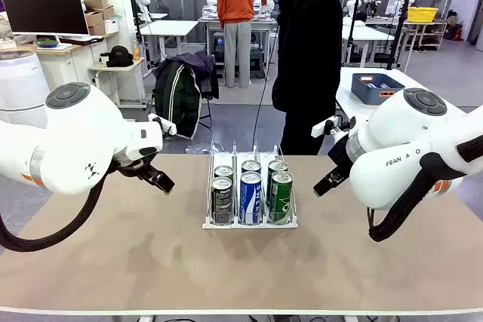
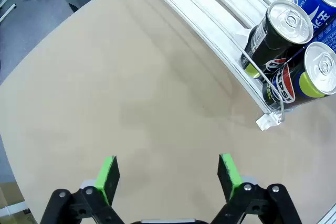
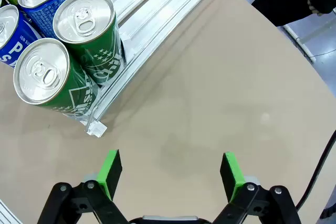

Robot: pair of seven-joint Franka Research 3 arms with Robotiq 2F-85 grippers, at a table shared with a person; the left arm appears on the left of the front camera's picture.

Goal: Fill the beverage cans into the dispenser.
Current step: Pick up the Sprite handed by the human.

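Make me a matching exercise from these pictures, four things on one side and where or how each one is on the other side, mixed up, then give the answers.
Things:
1. black cans
2. blue cans
3. green cans
4. left gripper

Place or state:
A. middle lane of the dispenser
B. open, over bare table
C. dispenser lane on the robot's right
D. dispenser lane on the robot's left

Pairs: 1-D, 2-A, 3-C, 4-B

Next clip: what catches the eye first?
The clear dispenser, centred on the table, holds six cans in three lanes: black cans left, blue cans middle, green cans right. The left gripper and right gripper hang on either side, both open and empty, and a person in black stands opposite.
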